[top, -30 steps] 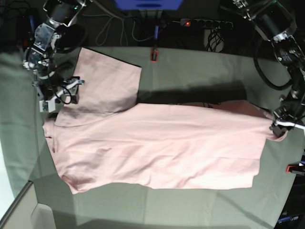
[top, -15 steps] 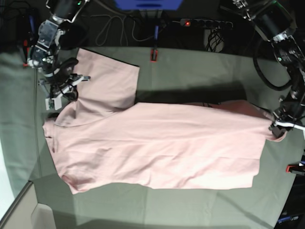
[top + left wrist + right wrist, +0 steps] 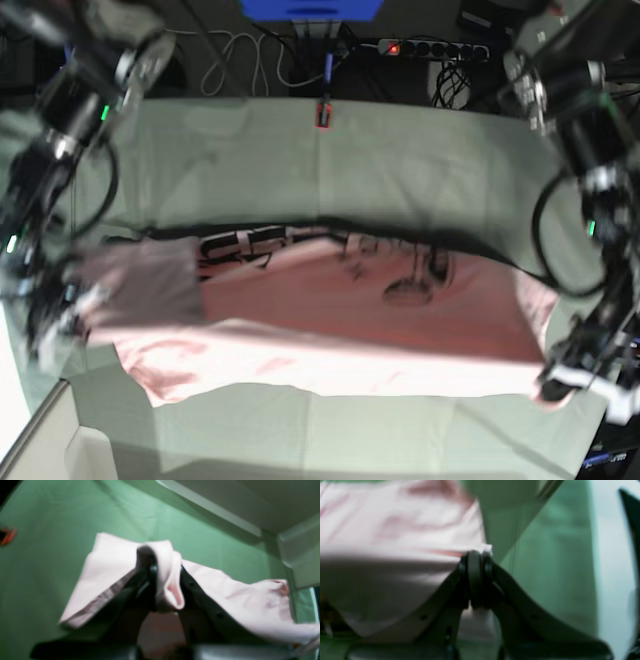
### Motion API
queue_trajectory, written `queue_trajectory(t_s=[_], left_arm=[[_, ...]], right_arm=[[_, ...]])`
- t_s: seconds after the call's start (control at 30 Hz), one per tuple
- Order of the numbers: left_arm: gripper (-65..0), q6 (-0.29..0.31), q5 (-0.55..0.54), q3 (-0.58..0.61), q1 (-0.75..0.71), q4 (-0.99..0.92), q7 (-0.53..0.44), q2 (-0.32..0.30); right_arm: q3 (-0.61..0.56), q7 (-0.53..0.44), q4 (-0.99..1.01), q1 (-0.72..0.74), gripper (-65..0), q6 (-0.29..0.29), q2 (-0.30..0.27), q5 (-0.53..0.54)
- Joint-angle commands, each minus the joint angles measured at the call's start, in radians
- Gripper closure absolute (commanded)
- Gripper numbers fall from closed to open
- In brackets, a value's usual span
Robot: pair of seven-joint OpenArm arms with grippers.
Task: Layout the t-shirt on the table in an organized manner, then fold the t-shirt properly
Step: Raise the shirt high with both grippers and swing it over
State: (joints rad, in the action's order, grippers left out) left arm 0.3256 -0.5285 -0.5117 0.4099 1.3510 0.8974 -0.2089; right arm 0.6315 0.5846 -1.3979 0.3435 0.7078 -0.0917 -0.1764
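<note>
End effector states first. Left end effector (image 3: 162, 580): jaws together, clamped on a bunched fold of the t-shirt (image 3: 330, 320); pink cloth drapes over both fingers in the left wrist view. In base view it sits at the near right (image 3: 585, 375), at the shirt's right corner. Right end effector (image 3: 476, 577): jaws pressed together w/ a pink edge of the shirt (image 3: 395, 555) at the tips; looks pinched there, but blur makes it hard to be sure. In base view it's at the left (image 3: 60, 310), by the shirt's left end.

T-shirt is partly held up off the tabletop (image 3: 400, 150), stretched between the grippers, towards the near side, long axis running left-right between the two arms. Far edge is lifted and turned over toward near, showing black lettering along the far strip; rest is plain pink.

Hard to read: both arms motion-blurred in base view, lettering not legible, both wrist views soft. Red clamp (image 3: 322, 113) at the far edge.
</note>
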Motion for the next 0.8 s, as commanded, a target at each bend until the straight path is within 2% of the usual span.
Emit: queue_trajectory(t_s=[0.0,0.1,0.2,0.4,0.63,0.7,0.77], left_arm=[[-0.1,-0.004,0.009,0.023,0.083,-0.021,-0.030,-0.014],[-0.1,-0.004,0.074,0.091,0.234,-0.157,-0.044,-0.010],[-0.1,-0.004,0.103,0.152,0.361,-0.287,-0.123,0.013],[-0.1,-0.004,0.103,0.239,0.579,-0.463,-0.225,0.018],[-0.1,-0.006,0.098,0.272,0.837,-0.552,-0.248,0.022],[-0.1,-0.006,0.095,0.272,0.898,-0.565,-0.248,0.022],[-0.1,-0.006,0.095,0.272,0.899,-0.571,-0.243,0.022]], right_arm=[[-0.009,-0.010,0.004,0.081,0.0,-0.010,-0.027,0.010],[-0.051,0.001,0.091,0.228,0.0,-0.010,-0.073,0.008],[-0.092,-0.001,0.194,0.365,0.0,-0.010,-0.118,0.008],[-0.169,-0.012,0.361,0.625,0.0,-0.010,-0.185,0.010],[-0.215,-0.012,0.429,0.914,0.0,-0.010,-0.204,0.010],[-0.215,-0.002,0.424,0.962,0.0,-0.010,-0.202,0.010],[-0.215,0.001,0.421,0.962,0.0,-0.010,-0.202,0.010]])
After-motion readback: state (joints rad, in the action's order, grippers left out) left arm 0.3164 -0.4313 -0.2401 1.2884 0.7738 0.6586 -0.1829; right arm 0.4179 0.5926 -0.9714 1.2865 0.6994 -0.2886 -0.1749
